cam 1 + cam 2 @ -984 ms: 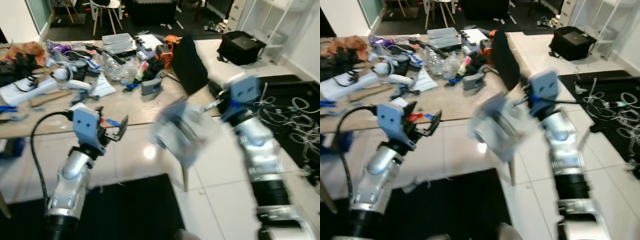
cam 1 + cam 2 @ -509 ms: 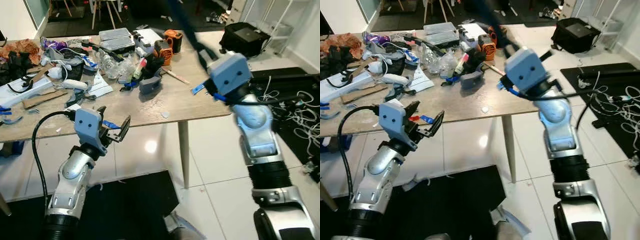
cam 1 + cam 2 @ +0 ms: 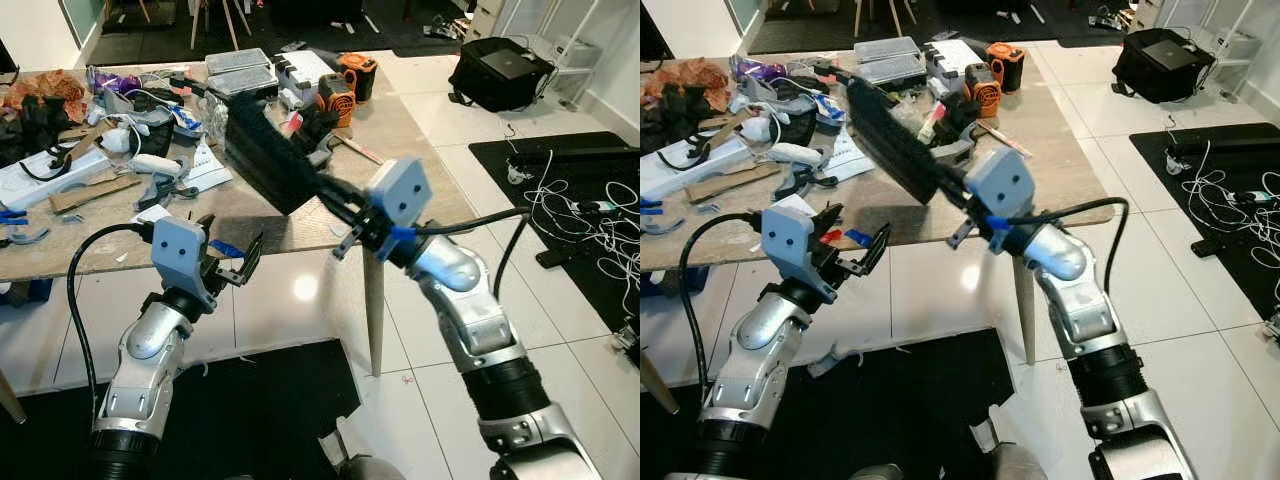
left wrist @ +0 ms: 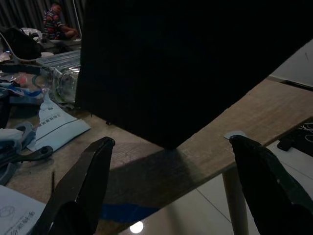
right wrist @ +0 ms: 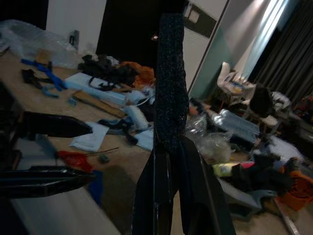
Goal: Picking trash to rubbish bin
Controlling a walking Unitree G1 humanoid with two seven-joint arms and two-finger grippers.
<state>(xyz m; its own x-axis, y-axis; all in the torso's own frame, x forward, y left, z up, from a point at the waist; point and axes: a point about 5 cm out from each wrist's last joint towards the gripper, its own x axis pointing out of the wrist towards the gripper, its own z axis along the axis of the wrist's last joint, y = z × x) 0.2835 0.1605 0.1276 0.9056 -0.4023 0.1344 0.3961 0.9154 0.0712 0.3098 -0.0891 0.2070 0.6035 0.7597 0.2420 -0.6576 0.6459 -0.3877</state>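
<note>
My right gripper is shut on the near end of a long flat black slab, holding it slanted up over the cluttered wooden table. In the right wrist view the slab rises edge-on from between the two fingers. My left gripper is open at the table's front edge with nothing in it. In the left wrist view the left gripper points at the slab's dark underside. A pale scrap lies on the floor.
Several tools, cables, bottles and papers crowd the far and left part of the table. A black mat lies on the white tiles before me. At the right are a black bag, white cables and the table leg.
My right arm has swung left and brought the black slab low across the table. A blurred pale thing in front of that arm a second ago is gone. The left arm held still.
</note>
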